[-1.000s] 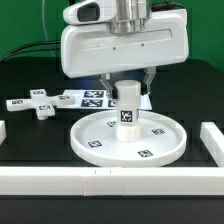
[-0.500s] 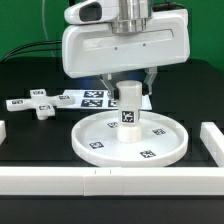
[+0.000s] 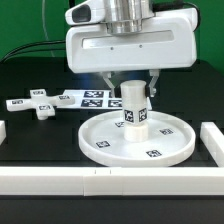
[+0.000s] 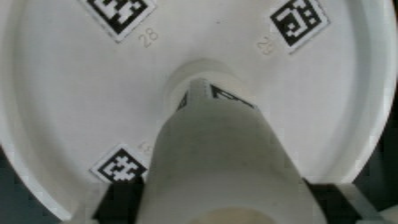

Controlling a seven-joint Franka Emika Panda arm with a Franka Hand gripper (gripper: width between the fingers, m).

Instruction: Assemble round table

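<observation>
The large round rimmed disc (image 3: 137, 139) lies flat on the black table in the exterior view, tags up. The short cylinder post (image 3: 134, 106) stands upright on the disc's middle. My gripper (image 3: 133, 86) is directly above it, its fingers down on either side of the post's top, shut on the post. In the wrist view the post (image 4: 222, 150) fills the middle, rising from the disc (image 4: 71, 90), with dark finger pads (image 4: 125, 200) tight against its sides. The cross-shaped four-arm piece (image 3: 35, 104) lies on the table at the exterior view's left.
The marker board (image 3: 88, 97) lies flat behind the disc. Long white border bars run along the front edge (image 3: 100, 180) and stand at the exterior view's right (image 3: 214, 136) and left (image 3: 3, 130). A green backdrop is behind.
The gripper, the post and the disc have all shifted a little toward the exterior view's right. The cross piece has not moved.
</observation>
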